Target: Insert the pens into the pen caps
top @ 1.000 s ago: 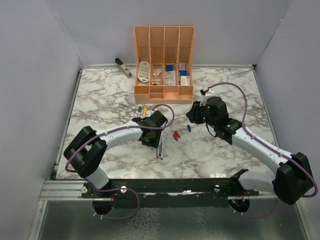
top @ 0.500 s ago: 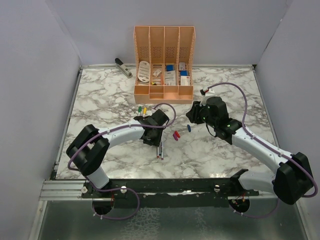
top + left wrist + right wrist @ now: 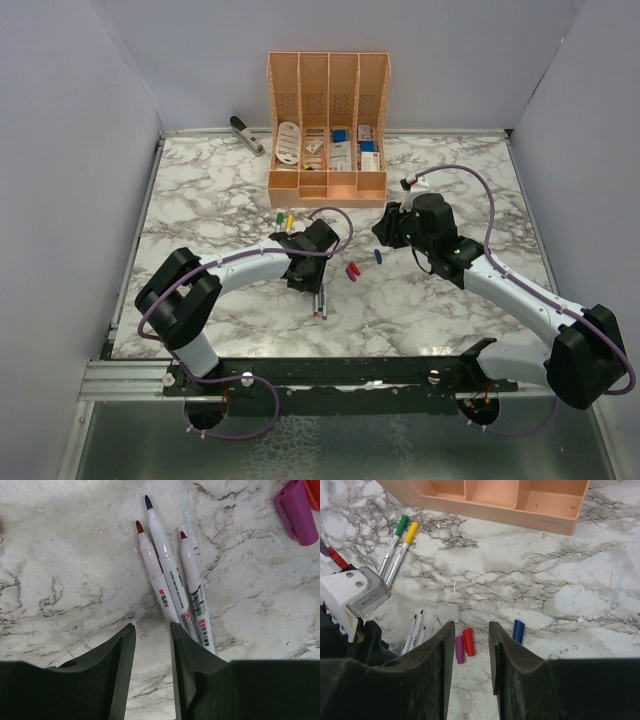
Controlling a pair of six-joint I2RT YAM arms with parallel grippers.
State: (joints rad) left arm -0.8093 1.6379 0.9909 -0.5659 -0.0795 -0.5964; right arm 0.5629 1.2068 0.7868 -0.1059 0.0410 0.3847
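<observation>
Pens [image 3: 320,302] status, big to small: marble table [image 3: 455,185] carries everything, with peach organiser [image 3: 328,186] and stapler [image 3: 245,133] at the far edge, clear of the work area. Both arms reach to mid-table. Left gripper [image 3: 152,627] hovers low over the barrel ends of the three bare pens, jaws parted with nothing between them, and looks lined up to take one. Right gripper [image 3: 470,625] hangs nearby, jaws also parted and empty, likely there to fetch a cap. Two capped pens [image 3: 399,544], green and yellow, lie together near the organiser, probably parked as done. Purple cap [image 3: 459,649] touches red cap [image 3: 468,641] just below the right fingers; blue cap [image 3: 518,631] sits apart. Only the left wrist view resolves tip colours: one bluish, two reddish. The right wrist and top views show all three loose caps plus the finished pair, and only the top view shows the stapler
</observation>
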